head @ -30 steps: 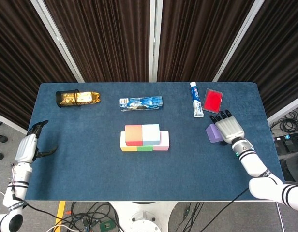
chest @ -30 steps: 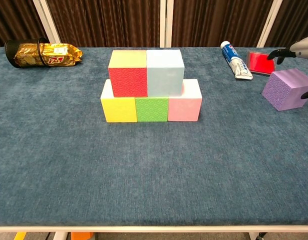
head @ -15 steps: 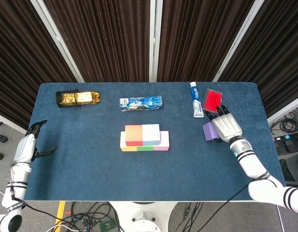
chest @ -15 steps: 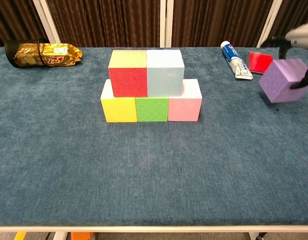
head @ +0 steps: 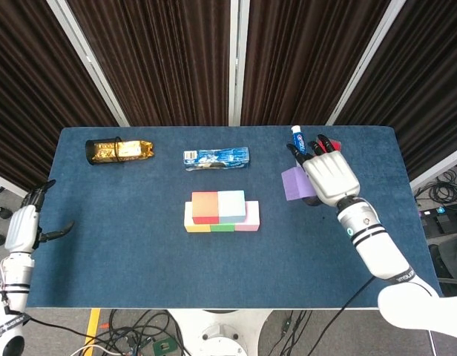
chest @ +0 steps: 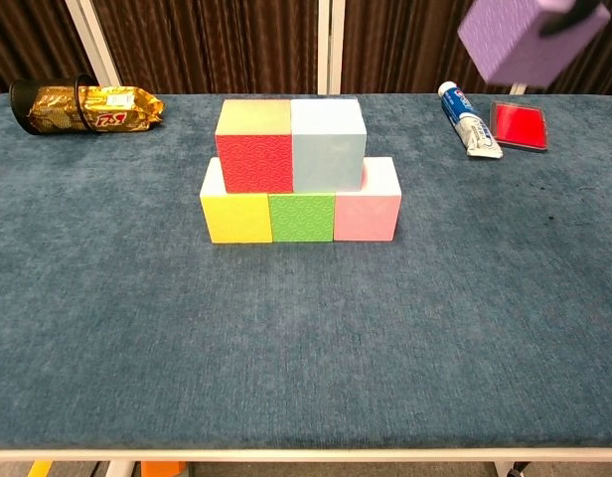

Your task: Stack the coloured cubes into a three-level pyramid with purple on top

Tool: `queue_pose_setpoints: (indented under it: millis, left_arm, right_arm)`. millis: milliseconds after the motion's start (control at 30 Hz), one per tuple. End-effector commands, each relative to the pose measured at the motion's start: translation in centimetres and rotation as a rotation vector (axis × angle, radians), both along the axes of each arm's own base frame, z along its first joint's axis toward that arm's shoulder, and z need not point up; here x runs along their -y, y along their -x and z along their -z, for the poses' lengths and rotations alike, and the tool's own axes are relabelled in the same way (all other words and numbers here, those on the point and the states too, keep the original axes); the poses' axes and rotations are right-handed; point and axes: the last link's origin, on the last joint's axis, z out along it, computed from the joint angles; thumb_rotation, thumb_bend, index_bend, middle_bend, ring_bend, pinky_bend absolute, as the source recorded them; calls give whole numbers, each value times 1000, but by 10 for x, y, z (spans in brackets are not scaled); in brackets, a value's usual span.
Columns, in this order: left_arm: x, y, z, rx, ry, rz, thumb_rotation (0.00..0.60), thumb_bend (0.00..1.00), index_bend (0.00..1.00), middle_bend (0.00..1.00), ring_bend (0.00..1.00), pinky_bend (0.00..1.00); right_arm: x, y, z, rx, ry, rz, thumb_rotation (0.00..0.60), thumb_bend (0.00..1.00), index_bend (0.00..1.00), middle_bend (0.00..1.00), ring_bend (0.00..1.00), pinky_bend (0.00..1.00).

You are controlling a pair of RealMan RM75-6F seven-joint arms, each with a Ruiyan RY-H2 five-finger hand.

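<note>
Open table (head: 139,245) lay all round; right hand (head: 330,176) gripped the purple cube (head: 294,183) aloft (left hand (head: 22,228) spread, idle at the edge).

Even, fairly bright light falls from above on the table (head: 139,245), with no hard glare on its blue cloth. The stacked cubes (chest: 298,174) are sharp and throw only a thin soft shadow at their base. Above and right of them, the purple cube (chest: 530,40) is smeared by motion blur in the chest view. Behind the table, the dark curtains (head: 162,59) swallow detail.
</note>
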Motion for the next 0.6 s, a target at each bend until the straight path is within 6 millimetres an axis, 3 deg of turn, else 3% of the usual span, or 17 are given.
queue_pose_setpoints:
  millis: [33, 267, 600]
  left_arm:
    - [2, 1, -4, 8, -13, -6, 600, 221, 95, 89, 1, 93]
    - [7, 6, -6, 21, -11, -19, 600, 222, 95, 89, 1, 93]
    - [9, 13, -10, 36, -21, -33, 600, 221, 95, 89, 1, 93]
  right_arm:
    - [-3, -73, -6, 9, -67, 32, 600, 123, 0, 658, 122, 0]
    - [7, -119, 32, -14, -139, 124, 600, 122, 0, 655, 135, 0]
    - [9, -155, 58, -35, -151, 156, 600, 114, 0, 668, 152, 0]
